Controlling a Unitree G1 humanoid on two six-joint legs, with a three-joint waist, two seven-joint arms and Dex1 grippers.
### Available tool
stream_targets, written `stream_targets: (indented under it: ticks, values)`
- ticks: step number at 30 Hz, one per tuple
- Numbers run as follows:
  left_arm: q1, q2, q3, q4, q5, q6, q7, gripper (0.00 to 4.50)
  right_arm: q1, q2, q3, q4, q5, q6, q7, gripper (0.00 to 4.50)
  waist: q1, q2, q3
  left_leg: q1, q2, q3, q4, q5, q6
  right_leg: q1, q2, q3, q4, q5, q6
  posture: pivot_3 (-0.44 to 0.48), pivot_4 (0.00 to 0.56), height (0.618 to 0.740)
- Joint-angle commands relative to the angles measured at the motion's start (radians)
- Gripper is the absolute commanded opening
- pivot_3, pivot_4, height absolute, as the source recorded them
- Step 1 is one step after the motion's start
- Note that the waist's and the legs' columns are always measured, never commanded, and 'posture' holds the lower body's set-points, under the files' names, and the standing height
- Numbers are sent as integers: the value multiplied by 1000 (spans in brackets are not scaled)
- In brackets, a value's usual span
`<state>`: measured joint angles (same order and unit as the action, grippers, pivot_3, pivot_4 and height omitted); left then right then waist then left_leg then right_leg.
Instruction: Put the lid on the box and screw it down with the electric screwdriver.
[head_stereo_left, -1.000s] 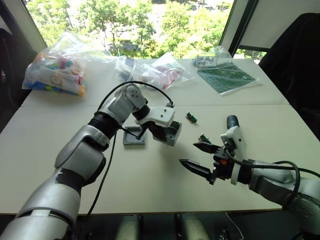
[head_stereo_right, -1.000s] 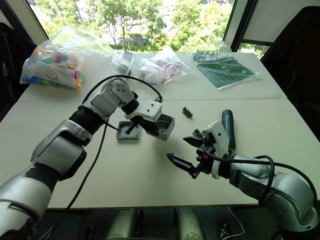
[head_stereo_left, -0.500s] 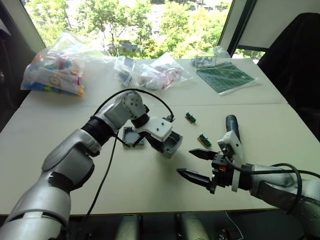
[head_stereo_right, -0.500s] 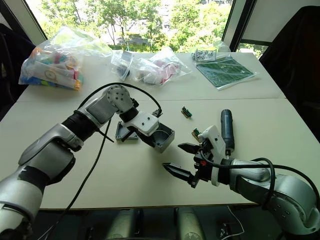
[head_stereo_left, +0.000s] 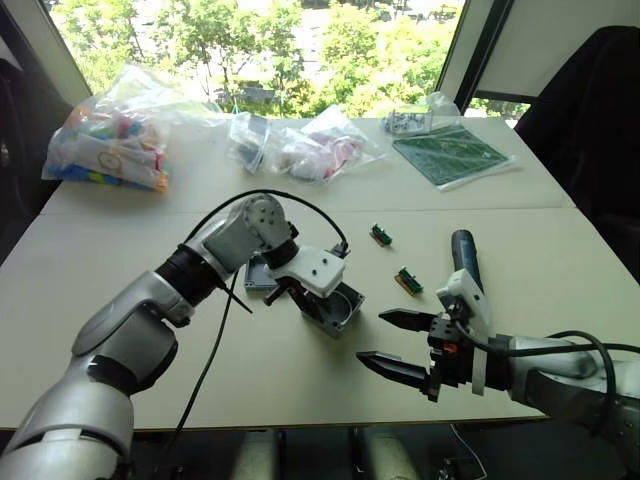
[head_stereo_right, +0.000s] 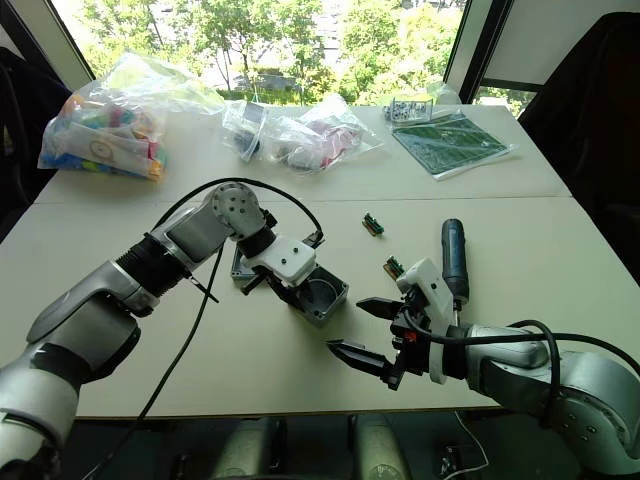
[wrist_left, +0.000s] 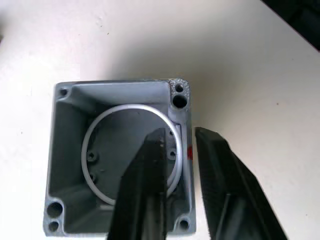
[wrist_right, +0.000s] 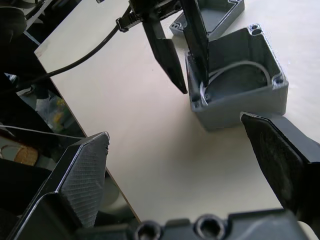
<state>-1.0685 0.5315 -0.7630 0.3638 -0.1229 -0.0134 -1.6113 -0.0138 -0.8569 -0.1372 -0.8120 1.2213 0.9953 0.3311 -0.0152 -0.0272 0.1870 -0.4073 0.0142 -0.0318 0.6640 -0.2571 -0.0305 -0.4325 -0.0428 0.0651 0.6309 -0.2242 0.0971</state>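
The grey box stands upright on the table, open side up, with a white ring inside and a red spot on one wall. My left gripper straddles that wall, slightly open, one finger inside the box and the other outside. Behind my left wrist lies the shallow lid, partly hidden. My right gripper is wide open and holds nothing, just right of the box and nearer the table's front edge. The black electric screwdriver lies on the table beyond the right wrist.
Two small green parts lie between the box and the screwdriver. Plastic bags of parts and a green circuit board sit at the back. A black cable loops from my left wrist.
My left gripper brought the tilted box nearer and set it level on the table, and its fingers have loosened. The right gripper drifted slightly toward the table's front edge, still open.
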Motion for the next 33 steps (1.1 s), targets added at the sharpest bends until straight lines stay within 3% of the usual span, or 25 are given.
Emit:
stream_targets:
  ticks: [1,2,4,10,21,24,27,29,33]
  values:
    - [-2,6,58,-58,-19,31,-3,2217,1,-22,-33,-35,39,-16,3,4500,1,0,0,0,0,0,0,0,0,0,0,0,0,0,0,0,150,740]
    - [-1,6,68,-68,-18,39,-3,2783,5,-26,-35,-39,44,-17,2,4500,1,0,0,0,0,0,0,0,0,0,0,0,0,0,0,0,150,740]
    - [-8,9,99,-94,-27,80,-3,3441,7,-36,-39,-43,56,-20,-1,4500,1,0,0,0,0,0,0,0,0,0,0,0,0,0,0,0,150,740]
    - [-41,43,245,-188,-83,294,17,3441,13,-67,-64,-42,82,-24,2,4500,0,0,0,0,0,0,0,0,0,0,0,0,0,0,1,0,150,740]
    - [-59,218,556,-319,-257,845,167,3441,-56,-147,-162,17,186,-55,48,4500,-3,0,0,1,1,0,0,0,0,0,1,0,0,-2,3,0,150,740]
    - [-94,284,625,-233,-210,1046,333,3441,-168,-172,-182,77,258,-74,66,4500,-6,0,0,1,1,0,0,0,0,1,0,0,0,-2,4,0,150,740]
    - [-141,305,570,-89,-77,1292,564,3441,-346,-160,-97,105,249,-76,72,4500,-8,0,0,2,1,-1,0,0,0,1,1,0,1,-2,4,0,150,740]
    - [-124,295,550,-64,-41,1392,658,3441,-456,-129,0,113,164,-66,89,4500,-9,1,0,3,1,-1,0,0,0,1,2,0,2,-2,5,0,150,740]
    - [-83,201,613,-69,-38,1561,802,3441,-608,-61,204,124,-72,-74,139,4500,0,0,0,2,1,-1,-2,0,0,0,2,-1,1,-3,5,0,150,740]
